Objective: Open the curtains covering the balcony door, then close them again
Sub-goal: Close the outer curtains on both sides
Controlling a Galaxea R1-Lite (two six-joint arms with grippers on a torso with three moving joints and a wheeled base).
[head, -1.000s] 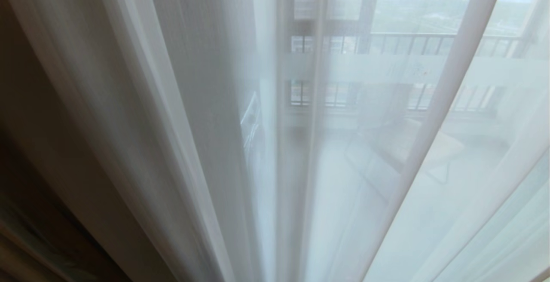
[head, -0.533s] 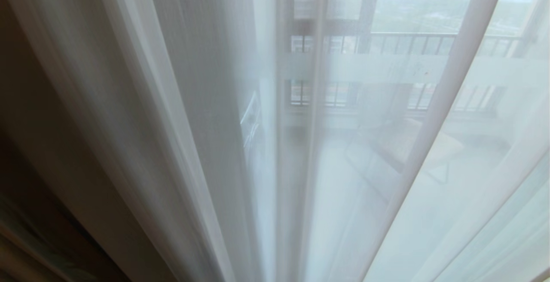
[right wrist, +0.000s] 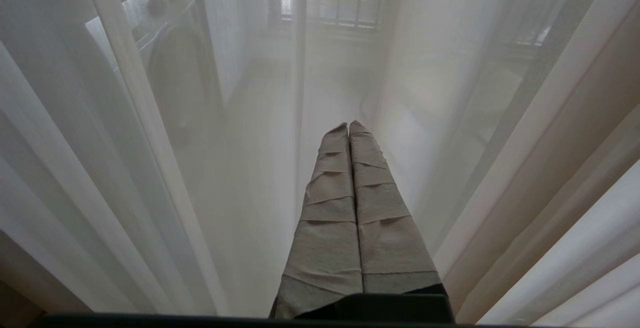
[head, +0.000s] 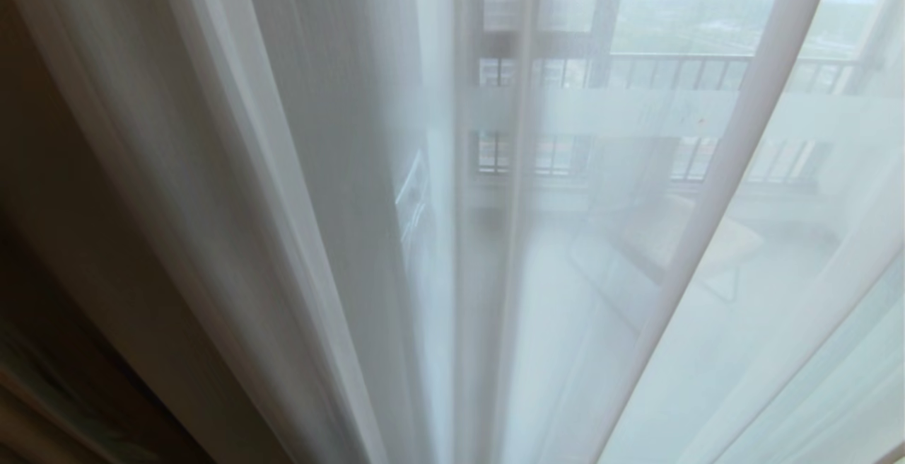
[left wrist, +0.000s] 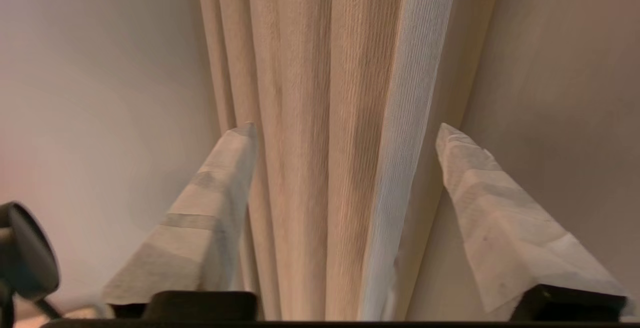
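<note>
The left gripper (left wrist: 345, 133) has its two tape-wrapped fingers (left wrist: 200, 228) spread wide apart, with nothing pinched between the tips. The right gripper (right wrist: 349, 127) points straight ahead with its two wrapped fingers (right wrist: 330, 208) pressed flat together along their whole length. Neither arm shows in the head view.
</note>
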